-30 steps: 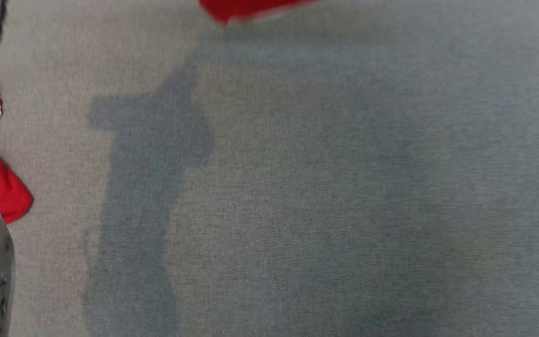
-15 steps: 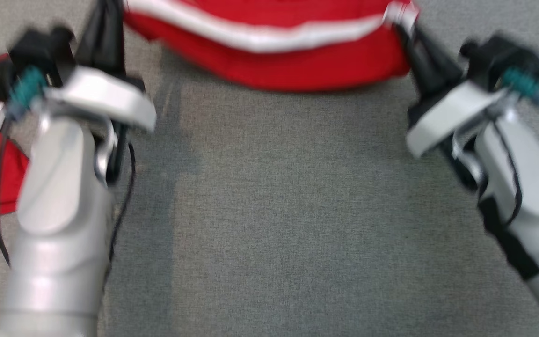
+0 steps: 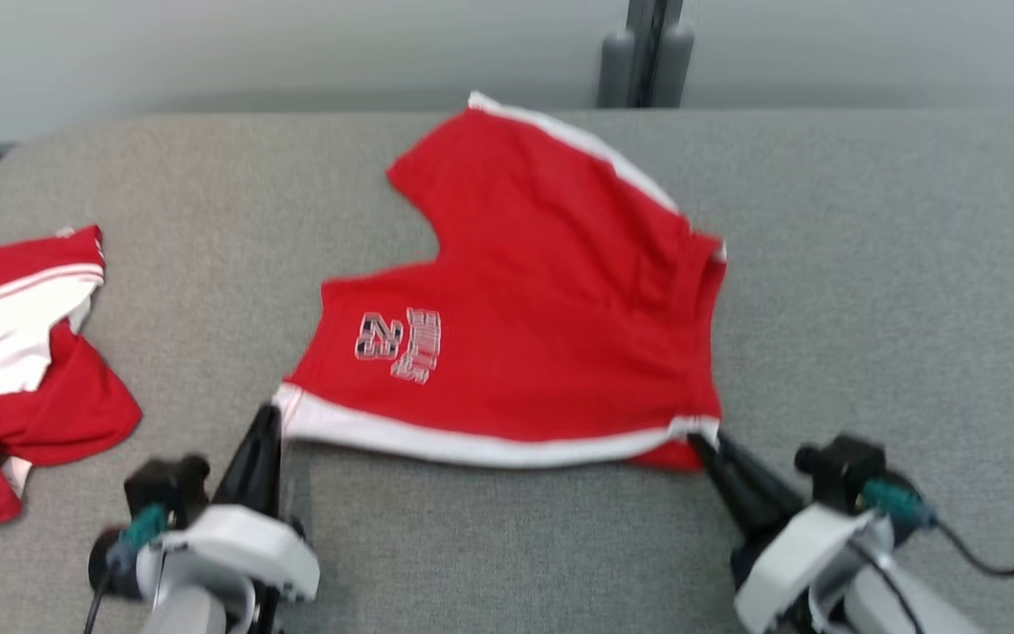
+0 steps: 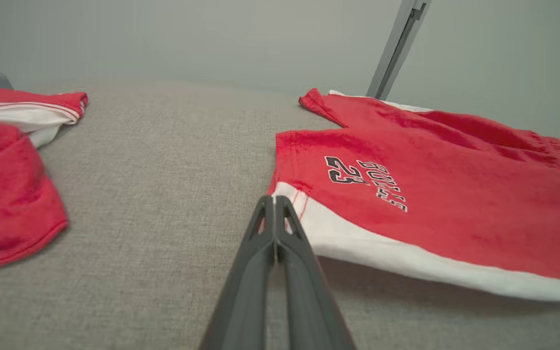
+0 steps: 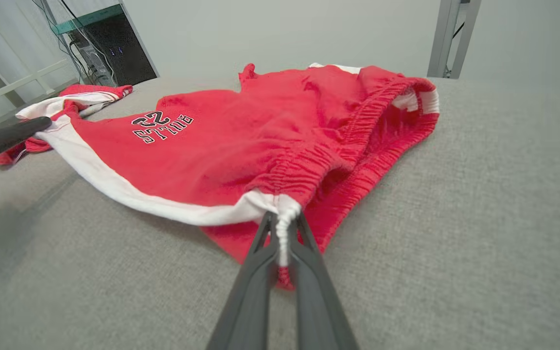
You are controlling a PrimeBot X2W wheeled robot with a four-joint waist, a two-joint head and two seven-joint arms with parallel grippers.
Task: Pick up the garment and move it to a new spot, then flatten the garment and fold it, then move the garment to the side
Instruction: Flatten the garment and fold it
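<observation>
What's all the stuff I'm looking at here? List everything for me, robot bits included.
shorts: one, red with white side stripe and BULLS 23 print, middle of the table
second garment: one, red and white, crumpled at the table's left end
table: one, grey fabric top, under both garments
post: one, grey, behind the table's far edge
left gripper: one, dark fingers, shut on the shorts' hem corner
right gripper: one, dark fingers, shut on the shorts' waistband corner

The left gripper (image 3: pixel 269 416) pinches the shorts' (image 3: pixel 516 335) hem corner, fingers pressed together. The right gripper (image 3: pixel 701 442) (equally tight) clamps their waistband corner.
</observation>
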